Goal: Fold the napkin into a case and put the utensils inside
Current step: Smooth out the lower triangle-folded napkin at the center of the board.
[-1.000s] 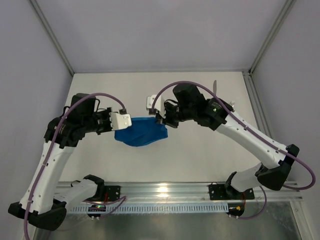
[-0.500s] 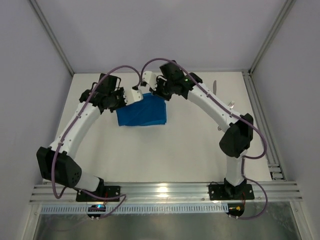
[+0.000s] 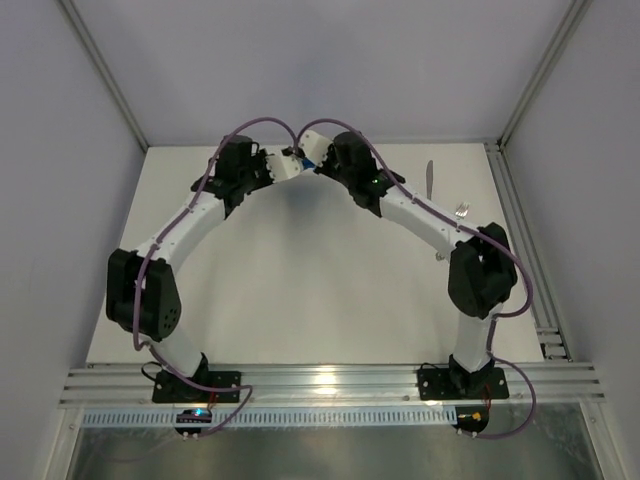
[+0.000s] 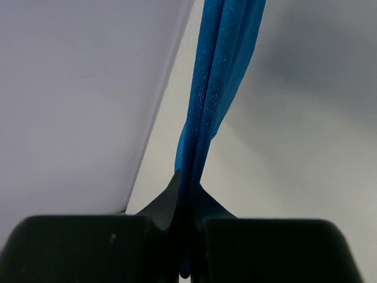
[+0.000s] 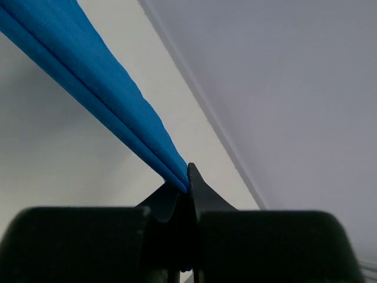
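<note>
The desk (image 3: 300, 290) carries everything. The left arm (image 3: 190, 225) and right arm (image 3: 420, 212) both reach to the desk's far edge. The napkin (image 4: 221, 82) is stretched there, seemingly lifted off the desk, gathered into a narrow doubled band with its long axis running left to right. The left fingers (image 4: 166, 203) pinch one end and the right fingers (image 5: 203, 206) pinch the other.

It looks light, thin, soft and slightly slick, so it will likely sag or slip unless it is taken by the corners or a folded edge.

The knife (image 3: 430, 178) lies at the desk's far right, pointing away from the near edge. The fork (image 3: 462, 210) lies just nearer, and its heading is unclear.
</note>
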### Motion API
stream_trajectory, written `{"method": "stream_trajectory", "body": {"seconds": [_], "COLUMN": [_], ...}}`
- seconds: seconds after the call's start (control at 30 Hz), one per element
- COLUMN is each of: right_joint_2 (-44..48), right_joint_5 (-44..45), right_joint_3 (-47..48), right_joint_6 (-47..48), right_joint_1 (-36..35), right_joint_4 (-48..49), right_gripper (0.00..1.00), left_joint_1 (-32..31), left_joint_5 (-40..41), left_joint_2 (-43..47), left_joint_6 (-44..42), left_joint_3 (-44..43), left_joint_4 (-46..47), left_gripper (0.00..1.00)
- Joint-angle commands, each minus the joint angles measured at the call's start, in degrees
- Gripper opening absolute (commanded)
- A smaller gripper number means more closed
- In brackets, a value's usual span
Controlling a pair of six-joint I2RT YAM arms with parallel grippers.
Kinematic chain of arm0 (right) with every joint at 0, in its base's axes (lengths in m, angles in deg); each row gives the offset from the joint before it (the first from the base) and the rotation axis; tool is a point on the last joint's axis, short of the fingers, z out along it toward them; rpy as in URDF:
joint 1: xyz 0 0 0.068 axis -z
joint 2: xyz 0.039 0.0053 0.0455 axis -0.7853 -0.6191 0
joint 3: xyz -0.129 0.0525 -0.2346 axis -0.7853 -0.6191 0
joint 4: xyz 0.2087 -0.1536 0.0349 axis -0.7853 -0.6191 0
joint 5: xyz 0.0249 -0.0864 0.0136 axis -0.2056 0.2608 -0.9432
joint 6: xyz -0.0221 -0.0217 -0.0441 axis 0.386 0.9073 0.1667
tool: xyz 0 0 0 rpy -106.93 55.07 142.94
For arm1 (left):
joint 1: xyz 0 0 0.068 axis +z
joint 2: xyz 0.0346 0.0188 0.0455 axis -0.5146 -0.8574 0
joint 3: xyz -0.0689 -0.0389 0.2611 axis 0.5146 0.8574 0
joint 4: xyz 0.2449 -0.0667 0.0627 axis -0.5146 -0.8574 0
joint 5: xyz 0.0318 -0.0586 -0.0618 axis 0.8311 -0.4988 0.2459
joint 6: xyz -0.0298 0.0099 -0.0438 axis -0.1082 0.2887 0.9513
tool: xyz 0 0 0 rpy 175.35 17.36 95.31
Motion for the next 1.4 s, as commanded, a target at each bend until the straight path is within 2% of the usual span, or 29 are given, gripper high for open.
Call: {"method": "stream_trajectory", "body": {"seconds": [0.0,0.03,0.2,0.4,0.53,0.7,0.77,0.83,0.93,1.03,1.17,1.37], "right_joint_2": [5.12,5.38,5.11,9.51,11.36,11.89,13.37,14.87,18.99,23.83,30.24,39.22], "right_joint_5": [10.80,11.33,15.11,12.31,10.54,9.24,8.18,6.25,2.83,-1.56,-7.62,-15.90], "right_joint_3": [-16.58,-19.78,-36.99,-50.63,-55.14,-54.71,-55.23,-55.93,-57.42,-58.92,-61.20,-63.58], "right_joint_6": [7.98,7.98,6.31,0.25,-2.31,-5.98,-7.40,-9.24,-11.61,-13.37,-16.18,-20.58], "right_joint_1": [-1.28,-1.99,-8.13,-16.93,-21.06,-24.40,-24.32,-24.32,-24.41,-24.49,-24.41,-21.43], "right_joint_4": [10.09,12.46,19.59,23.90,23.12,15.22,12.57,11.00,8.63,7.13,7.20,14.15], "right_gripper": [0.04,0.04,0.04,0.04,0.04,0.04,0.08,0.25,0.44,0.49,0.50,0.50], "left_joint_1": [2.27,1.92,1.83,1.83,1.83,1.83,1.83,1.83,1.83,1.83,1.83,1.56], "left_joint_5": [6.26,5.39,3.10,-3.48,-5.87,-6.92,-7.27,-7.89,-8.33,-8.68,-8.51,-8.59], "left_joint_2": [2.97,3.41,5.60,14.46,17.82,19.66,20.46,21.77,23.18,23.54,23.36,24.06], "left_joint_6": [-1.72,-2.25,-4.19,-7.78,-8.68,-6.92,-6.57,-6.65,-7.00,-6.83,-6.91,-10.08], "left_joint_3": [9.41,14.05,25.67,38.93,43.97,46.87,47.31,47.93,48.37,48.28,48.37,50.12], "left_joint_4": [7.59,7.96,8.05,3.13,-1.61,-5.48,-6.71,-7.59,-8.74,-9.70,-10.32,-13.13], "left_gripper": [0.00,0.00,0.00,0.00,0.00,0.00,0.00,0.00,0.00,0.00,0.02,0.25]}}
